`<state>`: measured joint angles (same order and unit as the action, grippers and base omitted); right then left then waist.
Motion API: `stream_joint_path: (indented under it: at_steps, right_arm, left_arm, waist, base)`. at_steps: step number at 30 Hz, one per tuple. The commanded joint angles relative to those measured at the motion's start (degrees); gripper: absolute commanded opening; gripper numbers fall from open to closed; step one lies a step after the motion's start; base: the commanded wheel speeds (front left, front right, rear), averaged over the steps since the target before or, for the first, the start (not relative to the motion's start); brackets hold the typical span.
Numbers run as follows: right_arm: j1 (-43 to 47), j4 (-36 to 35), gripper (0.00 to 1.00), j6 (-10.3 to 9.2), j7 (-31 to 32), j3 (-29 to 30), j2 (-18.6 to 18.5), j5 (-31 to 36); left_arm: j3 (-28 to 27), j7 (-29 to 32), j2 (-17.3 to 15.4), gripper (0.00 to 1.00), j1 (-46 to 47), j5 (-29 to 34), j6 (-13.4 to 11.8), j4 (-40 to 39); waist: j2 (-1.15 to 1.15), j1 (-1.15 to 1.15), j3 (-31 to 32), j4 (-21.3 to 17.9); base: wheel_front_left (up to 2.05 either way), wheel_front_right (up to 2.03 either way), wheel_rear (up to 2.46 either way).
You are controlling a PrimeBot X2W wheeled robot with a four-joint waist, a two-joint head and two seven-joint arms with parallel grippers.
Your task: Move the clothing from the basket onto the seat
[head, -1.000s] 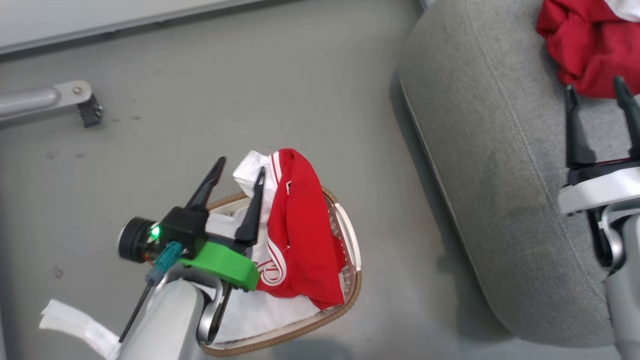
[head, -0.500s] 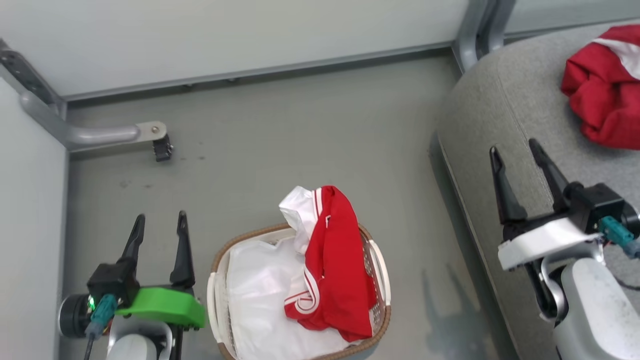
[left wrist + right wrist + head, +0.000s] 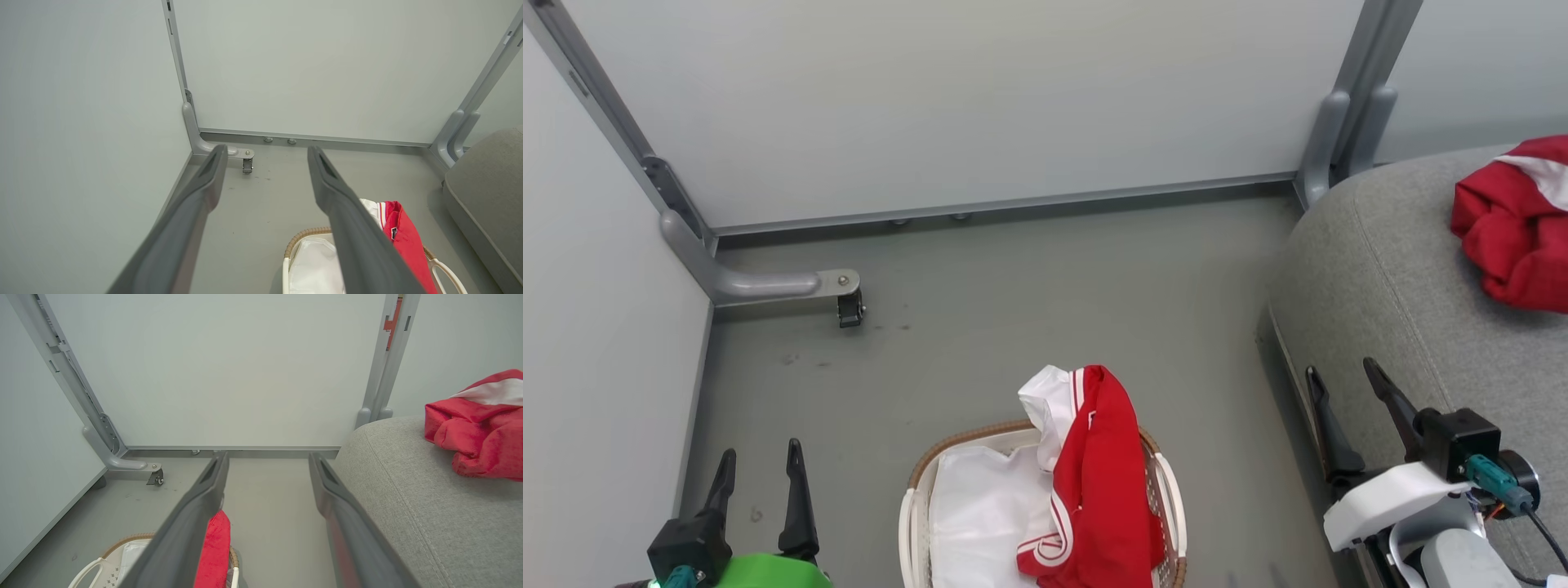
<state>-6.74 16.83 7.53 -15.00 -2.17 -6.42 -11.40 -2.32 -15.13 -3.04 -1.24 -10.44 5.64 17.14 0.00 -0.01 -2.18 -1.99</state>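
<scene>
Hovering wide open and empty, the left hand is hanging just beside the basket, while the right hand, equally spread and holding nothing, is pointing along the edge of the seat. The clothing is lying heaped in the basket and spilling over its far rim, with another red garment lying on the seat. A shallow pinch would probably be risking a loose fold slipping onto the floor, or the light basket tipping.

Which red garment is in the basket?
The white-striped red garment draped over the rim of the basket; the other red garment lies crumpled on the grey seat.
</scene>
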Motion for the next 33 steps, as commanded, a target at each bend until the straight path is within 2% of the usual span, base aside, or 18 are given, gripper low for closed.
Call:
stream_joint_path:
  at_steps: [1, 12, 19, 33]
  right_arm:
    - [0.98, 0.30, 1.00, -0.08, -0.26, 0.37, 0.01, 0.22]
    - [3.18, 1.21, 1.00, -0.08, -0.26, 0.24, 0.85, 0.37]
    - [1.12, 0.62, 1.00, -0.08, -0.25, -0.51, 0.34, 0.00]
    - [-9.22, -3.31, 1.00, -0.08, -0.26, -3.38, -0.45, -0.28]
  left_arm:
    - [-0.30, -0.02, 0.06, 1.00, -1.05, 0.36, 0.31, -0.12]
    - [0.92, -0.02, 0.09, 1.00, -4.18, -2.50, -0.70, -1.32]
    - [3.10, -0.02, 0.07, 1.00, -2.16, -3.35, -0.07, -1.11]
    - [13.71, -0.02, 0.04, 1.00, 8.73, -4.24, 1.33, 4.11]
  waist:
    - [0.00, 0.01, 1.32, 0.65]
    - [0.00, 0.01, 1.94, -0.22]
    - [0.00, 0.01, 0.33, -1.33]
    - [0.00, 0.01, -12.91, -6.02]
  base:
    - [0.00, 0.00, 0.00]
    - [0.00, 0.00, 0.00]
    - [0.00, 0.00, 0.00]
    - [0.00, 0.00, 0.00]
